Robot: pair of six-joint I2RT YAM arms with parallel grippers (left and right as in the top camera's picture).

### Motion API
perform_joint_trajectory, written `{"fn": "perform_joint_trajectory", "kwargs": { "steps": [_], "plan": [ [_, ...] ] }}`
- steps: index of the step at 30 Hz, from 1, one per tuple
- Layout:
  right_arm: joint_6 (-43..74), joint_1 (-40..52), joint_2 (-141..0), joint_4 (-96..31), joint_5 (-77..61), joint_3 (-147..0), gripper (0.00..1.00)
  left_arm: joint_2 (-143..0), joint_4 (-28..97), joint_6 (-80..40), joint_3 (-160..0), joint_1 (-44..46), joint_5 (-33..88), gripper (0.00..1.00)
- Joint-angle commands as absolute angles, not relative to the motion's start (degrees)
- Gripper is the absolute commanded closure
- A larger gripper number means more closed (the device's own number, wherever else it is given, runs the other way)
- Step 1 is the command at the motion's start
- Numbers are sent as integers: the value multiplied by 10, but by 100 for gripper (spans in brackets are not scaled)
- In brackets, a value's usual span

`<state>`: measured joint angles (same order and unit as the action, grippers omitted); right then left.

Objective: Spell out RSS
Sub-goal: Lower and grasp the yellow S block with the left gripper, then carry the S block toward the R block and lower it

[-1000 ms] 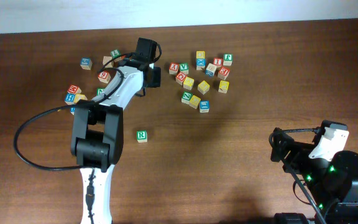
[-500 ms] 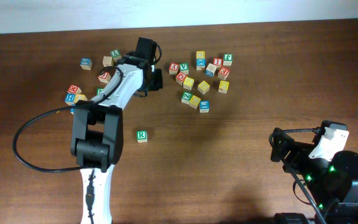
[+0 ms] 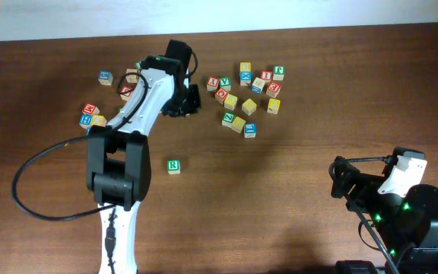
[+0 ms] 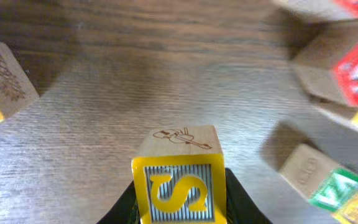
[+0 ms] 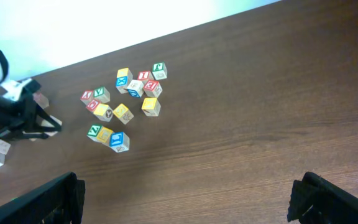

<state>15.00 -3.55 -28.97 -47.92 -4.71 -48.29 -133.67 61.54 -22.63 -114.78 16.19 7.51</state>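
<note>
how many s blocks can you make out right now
1. The S cube, yellow-framed, is clamped between the left gripper's fingers. Letters on the other blocks across the table are too small or blurred to read, so another S may be among them.

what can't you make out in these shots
- Left wrist: left gripper, shut on the S cube, cut off by the bottom edge.
- Left wrist: red cube at right blurred, letter unreadable.
- Overhead: cluster letters too small to find a second S.
</note>
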Motion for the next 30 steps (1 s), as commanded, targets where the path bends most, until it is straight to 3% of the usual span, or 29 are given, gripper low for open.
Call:
{"fn": "perform_joint_trajectory", "kwargs": {
  "steps": [1, 8, 19, 30],
  "plan": [
    [152, -36, -286, -477, -40, -481, 2, -1340, 677, -251, -1178, 165, 99, 85],
    [152, -36, -286, -477, -40, -481, 2, -1340, 802, -327, -1174, 177, 99, 87],
    [152, -36, -286, -477, -40, -481, 2, -1340, 871, -381, -1171, 283, 58, 88],
    [152, -36, -286, -477, -40, -481, 2, -1340, 968, -383, -1167, 286, 20, 92]
  ]
}}
